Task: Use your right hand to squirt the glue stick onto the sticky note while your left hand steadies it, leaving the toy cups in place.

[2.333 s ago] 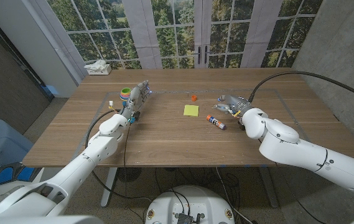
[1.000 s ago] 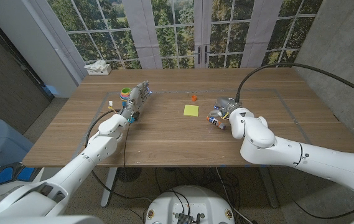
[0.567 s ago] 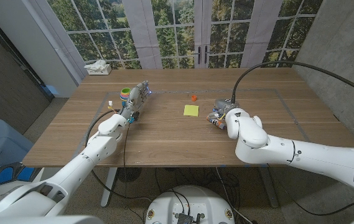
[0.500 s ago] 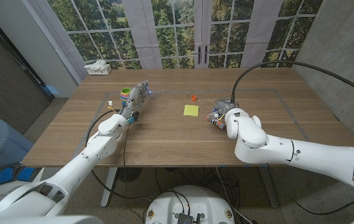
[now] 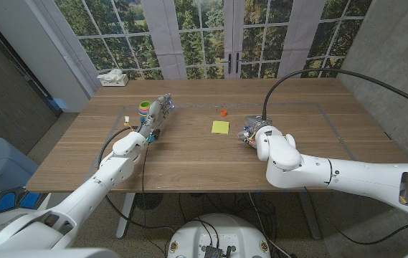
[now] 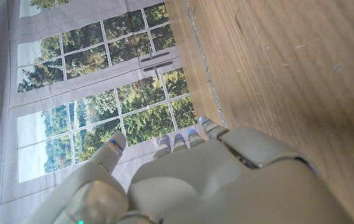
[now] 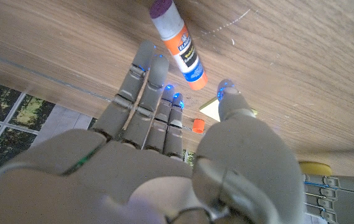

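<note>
Wooden table (image 5: 189, 161), windows behind. Right hand (image 7: 164, 118) partly open, fingers spread just short of glue stick (image 7: 178, 43). Left hand (image 5: 157, 115) open, toy cups (image 5: 145, 107) beside it; sticky note (image 5: 220, 127) well apart.

glue stick (image 7: 178, 42): orange-white, purple glue exposed, lying flat | sticky note (image 5: 220, 127): yellow, flat | toy cups (image 5: 144, 107): stacked, left
</note>
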Motion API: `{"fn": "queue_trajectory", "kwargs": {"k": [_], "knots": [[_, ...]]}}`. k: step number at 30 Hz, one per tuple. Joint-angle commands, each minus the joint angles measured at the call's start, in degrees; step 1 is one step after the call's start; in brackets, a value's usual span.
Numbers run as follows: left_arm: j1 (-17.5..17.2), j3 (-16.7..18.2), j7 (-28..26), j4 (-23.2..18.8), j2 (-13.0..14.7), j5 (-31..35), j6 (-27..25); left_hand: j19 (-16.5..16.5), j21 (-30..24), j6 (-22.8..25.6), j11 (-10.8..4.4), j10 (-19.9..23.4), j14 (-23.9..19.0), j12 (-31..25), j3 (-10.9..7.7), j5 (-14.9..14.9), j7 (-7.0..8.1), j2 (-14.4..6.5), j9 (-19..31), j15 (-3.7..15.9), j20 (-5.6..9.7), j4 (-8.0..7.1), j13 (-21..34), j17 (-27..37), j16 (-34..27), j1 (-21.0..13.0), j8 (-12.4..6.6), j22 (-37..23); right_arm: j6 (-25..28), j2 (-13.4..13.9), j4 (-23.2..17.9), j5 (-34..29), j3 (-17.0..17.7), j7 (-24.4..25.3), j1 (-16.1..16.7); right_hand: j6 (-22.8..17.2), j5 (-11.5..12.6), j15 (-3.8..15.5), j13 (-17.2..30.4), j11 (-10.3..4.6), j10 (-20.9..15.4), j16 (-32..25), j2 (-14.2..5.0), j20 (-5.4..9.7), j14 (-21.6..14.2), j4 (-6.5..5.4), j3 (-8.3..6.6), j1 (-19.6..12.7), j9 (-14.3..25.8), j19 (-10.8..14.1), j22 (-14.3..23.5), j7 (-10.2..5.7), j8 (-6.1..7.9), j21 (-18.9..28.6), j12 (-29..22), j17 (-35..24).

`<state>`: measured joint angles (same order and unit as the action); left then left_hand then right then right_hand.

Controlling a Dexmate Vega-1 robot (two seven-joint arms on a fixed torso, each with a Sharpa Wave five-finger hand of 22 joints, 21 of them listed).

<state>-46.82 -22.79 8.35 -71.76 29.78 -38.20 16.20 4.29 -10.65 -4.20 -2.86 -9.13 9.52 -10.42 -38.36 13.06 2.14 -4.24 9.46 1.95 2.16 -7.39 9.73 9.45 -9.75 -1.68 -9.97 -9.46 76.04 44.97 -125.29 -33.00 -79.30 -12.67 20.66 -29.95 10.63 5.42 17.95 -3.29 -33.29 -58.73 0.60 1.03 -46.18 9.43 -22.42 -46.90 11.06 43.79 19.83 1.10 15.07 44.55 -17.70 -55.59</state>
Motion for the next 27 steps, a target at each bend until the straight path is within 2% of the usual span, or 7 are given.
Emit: {"fn": "queue_trajectory", "kwargs": {"k": [1,10,13,20,24,27], "knots": [[-0.19,0.07,0.10,-0.53,0.23,-0.11,-0.26,0.59,-0.19,0.10,0.15,0.05,2.96,-0.44,-0.36,0.45,0.22,-5.08,0.20,3.50,4.84,-0.01,0.25,0.24,-0.28,-0.16,-0.17,-0.32,2.44,-1.64,2.24,0.93,-2.97,6.66,-0.33,-1.04,0.66,6.91,0.63,-0.51,-0.95,-1.09,0.83,0.32,-1.08,0.51,0.20,-1.25,0.32,0.92,0.07,-0.41,0.40,0.84,-0.42,-1.07],[-0.18,0.05,0.17,-0.47,0.21,-0.15,-0.28,0.59,-0.20,0.14,0.13,0.05,2.94,-0.45,-0.33,0.44,0.21,-4.97,0.20,3.55,4.78,0.03,0.25,0.24,-0.29,-0.14,-0.18,-0.32,3.94,-3.23,5.32,3.20,-7.09,7.11,-3.54,-2.10,1.17,7.13,1.33,-0.98,-1.74,-2.00,-0.36,0.92,-1.85,0.65,-0.54,-4.09,0.38,1.25,0.03,-1.02,0.63,1.72,-0.54,-1.83],[-0.13,0.00,0.25,-0.47,0.26,-0.13,-0.38,0.59,-0.21,0.14,0.19,0.06,2.92,-0.45,-0.33,0.43,0.20,-4.96,0.20,3.55,4.76,0.04,0.25,0.24,-0.30,-0.14,-0.18,-0.32,3.94,-3.48,5.83,4.10,-7.16,7.74,-3.68,-2.44,1.14,7.08,1.51,-1.04,-1.93,-2.53,-0.49,1.24,-2.29,0.65,-0.50,-4.65,0.39,1.48,0.04,-1.15,0.71,2.04,-0.55,-2.13],[0.13,-0.04,0.36,-0.19,0.16,-0.11,-0.36,0.61,-0.20,0.15,0.16,0.04,2.93,-0.45,-0.32,0.42,0.18,-4.89,0.20,3.50,4.82,0.09,0.25,0.23,-0.29,-0.14,-0.18,-0.32,3.94,-4.16,7.22,4.00,-7.23,8.27,-3.62,-4.33,0.80,7.07,2.75,-1.90,-4.52,-5.97,-1.78,2.42,-3.78,0.61,-0.90,-8.56,0.49,1.72,0.79,-1.85,1.10,4.25,-1.19,-6.18],[0.27,-0.05,0.48,0.05,0.08,-0.10,-0.24,0.64,-0.20,0.13,0.17,0.03,2.90,-0.45,-0.31,0.41,0.20,-4.86,0.20,3.52,4.78,0.12,0.25,0.23,-0.30,-0.14,-0.18,-0.32,3.94,-4.63,8.27,4.20,-7.63,8.03,-3.98,-5.79,0.29,7.12,3.72,-2.33,-5.63,-8.40,-2.11,2.39,-4.61,0.61,-0.95,-10.62,0.57,2.06,2.71,-2.70,1.41,7.01,-1.32,-9.87],[0.26,0.00,0.55,0.07,0.05,-0.22,-0.26,0.64,-0.20,0.15,0.24,0.03,2.92,-0.45,-0.30,0.41,0.21,-4.84,0.20,3.45,4.78,0.14,0.25,0.23,-0.29,-0.14,-0.19,-0.32,3.94,-4.96,9.14,3.56,-8.79,6.97,-4.77,-5.92,0.19,7.16,3.98,-2.39,-6.07,-8.98,-2.19,2.55,-4.71,0.64,-0.99,-11.21,0.58,2.06,3.06,-2.67,1.40,7.61,-1.42,-10.82]]}}
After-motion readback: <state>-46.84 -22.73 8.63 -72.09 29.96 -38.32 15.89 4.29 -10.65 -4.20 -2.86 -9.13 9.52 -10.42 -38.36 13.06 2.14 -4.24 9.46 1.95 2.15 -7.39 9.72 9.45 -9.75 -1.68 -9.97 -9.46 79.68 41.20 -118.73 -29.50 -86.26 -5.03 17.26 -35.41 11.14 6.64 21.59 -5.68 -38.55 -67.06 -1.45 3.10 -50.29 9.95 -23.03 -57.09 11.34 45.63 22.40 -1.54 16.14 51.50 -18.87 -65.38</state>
